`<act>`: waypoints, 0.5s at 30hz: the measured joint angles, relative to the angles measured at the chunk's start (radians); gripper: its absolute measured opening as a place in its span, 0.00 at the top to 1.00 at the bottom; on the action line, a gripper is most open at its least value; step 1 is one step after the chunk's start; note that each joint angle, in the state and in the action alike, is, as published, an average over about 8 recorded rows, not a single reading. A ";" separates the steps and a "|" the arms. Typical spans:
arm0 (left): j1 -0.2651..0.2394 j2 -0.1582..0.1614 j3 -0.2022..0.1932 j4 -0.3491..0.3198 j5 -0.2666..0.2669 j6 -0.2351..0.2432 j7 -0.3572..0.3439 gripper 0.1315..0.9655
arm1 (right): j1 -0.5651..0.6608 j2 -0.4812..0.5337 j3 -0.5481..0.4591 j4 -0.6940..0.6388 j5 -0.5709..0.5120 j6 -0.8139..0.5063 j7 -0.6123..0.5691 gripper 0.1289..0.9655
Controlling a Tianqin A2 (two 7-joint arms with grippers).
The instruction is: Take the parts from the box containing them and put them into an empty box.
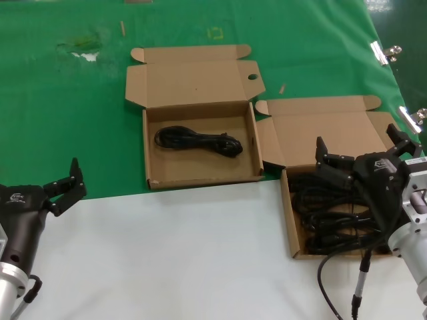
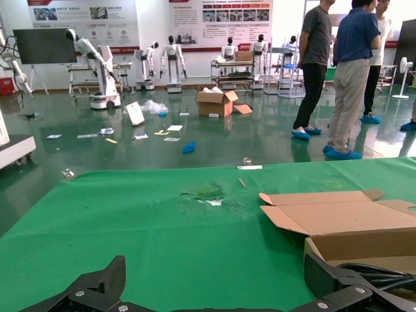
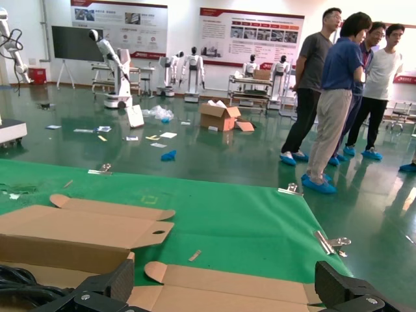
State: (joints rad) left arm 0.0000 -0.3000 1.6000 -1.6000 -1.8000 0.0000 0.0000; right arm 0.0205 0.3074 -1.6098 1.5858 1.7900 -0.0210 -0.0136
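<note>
Right end effector (image 1: 360, 157) released, hovering over my full box (image 1: 291, 230) at tabletop's right edge; tangled cords (image 1: 327, 213) may lift together.

Falling bright and even from overhead, leaving only soft, short shadows along the inner walls of the left cardboard box (image 1: 152, 150). Washing the white tabletop (image 1: 187, 253) pale and nearly flat. Glinting on the metal clips (image 1: 385, 52) at the edge of the green cloth (image 1: 67, 133). Mirroring as pale streaks off the glossy hall floor (image 2: 214, 140) in both wrist views. Swallowing detail in the black power cords (image 1: 320, 220) heaped in the darker right cardboard box (image 1: 289, 220).
</note>
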 joint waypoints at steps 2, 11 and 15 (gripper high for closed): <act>0.000 0.000 0.000 0.000 0.000 0.000 0.000 0.00 | 0.000 0.000 0.000 0.000 0.000 0.000 0.000 0.00; 0.000 0.000 0.000 0.000 0.000 0.000 0.000 0.00 | 0.000 0.000 0.000 0.000 0.000 0.000 0.000 0.00; 0.000 0.000 0.000 0.000 0.000 0.000 0.000 0.00 | 0.000 0.000 0.000 0.000 0.000 0.000 0.000 0.00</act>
State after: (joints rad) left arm 0.0000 -0.3000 1.6000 -1.6000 -1.8000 0.0000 0.0000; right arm 0.0205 0.3074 -1.6098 1.5858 1.7900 -0.0210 -0.0136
